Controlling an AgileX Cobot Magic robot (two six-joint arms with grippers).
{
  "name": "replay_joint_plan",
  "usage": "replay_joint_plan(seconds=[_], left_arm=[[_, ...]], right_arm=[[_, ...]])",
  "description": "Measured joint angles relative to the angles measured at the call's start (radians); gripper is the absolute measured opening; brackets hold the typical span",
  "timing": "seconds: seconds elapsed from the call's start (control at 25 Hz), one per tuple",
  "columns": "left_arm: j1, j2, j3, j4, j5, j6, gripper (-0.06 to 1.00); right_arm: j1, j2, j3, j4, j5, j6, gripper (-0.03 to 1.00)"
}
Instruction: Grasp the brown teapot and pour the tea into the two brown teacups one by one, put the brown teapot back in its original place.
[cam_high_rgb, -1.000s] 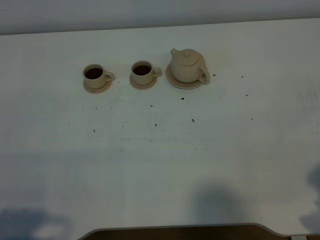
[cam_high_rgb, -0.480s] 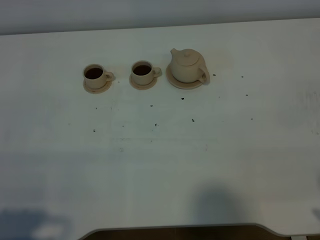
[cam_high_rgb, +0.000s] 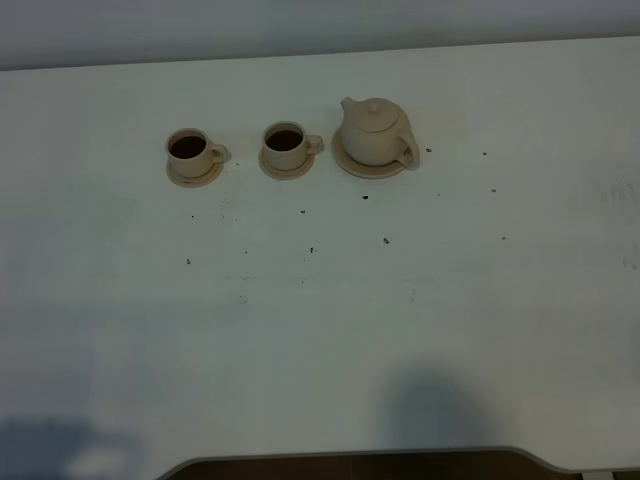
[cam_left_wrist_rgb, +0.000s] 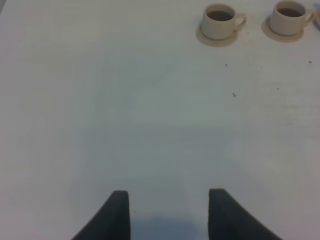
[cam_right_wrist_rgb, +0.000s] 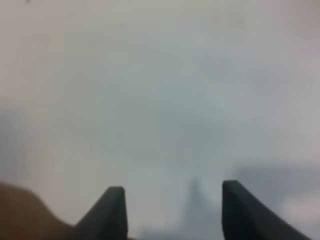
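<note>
Black right pincer (cam_right_wrist_rgb: 170, 200) apart, surroundings seemingly blurred

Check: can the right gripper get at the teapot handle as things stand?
Probably yes. The right gripper is open and empty, the teapot sits on its saucer with its handle toward the right, and nothing stands nearby on that side.

High camera: set up above, looking down on the whole white table (cam_high_rgb: 320, 330), far back from the teapot (cam_high_rgb: 375, 132) and the two cups (cam_high_rgb: 190, 152). Left wrist camera: low, near the table, looking out past the left pincer (cam_left_wrist_rgb: 169, 202) toward the far side. Shared with the high one: both cups. Right wrist camera: very close, blurry, only bare table past the right pincer (cam_right_wrist_rgb: 173, 200).
</note>
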Motion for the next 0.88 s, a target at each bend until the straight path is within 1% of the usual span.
replay_joint_plan(seconds=[0.16,0.28,0.6,0.88], left_arm=[[0.000,0.000,0.000,0.000,0.000,0.000,0.37],[0.000,0.000,0.000,0.000,0.000,0.000,0.37],[0.000,0.000,0.000,0.000,0.000,0.000,0.37],[0.000,0.000,0.000,0.000,0.000,0.000,0.37]], right_arm=[[-0.076,-0.046,0.000,0.000,0.000,0.000,0.45],[-0.100,-0.061,0.000,0.000,0.001,0.000,0.45],[-0.104,-0.063,0.000,0.000,0.001,0.000,0.45],[-0.079,-0.063,0.000,0.043,0.004,-0.028,0.45]])
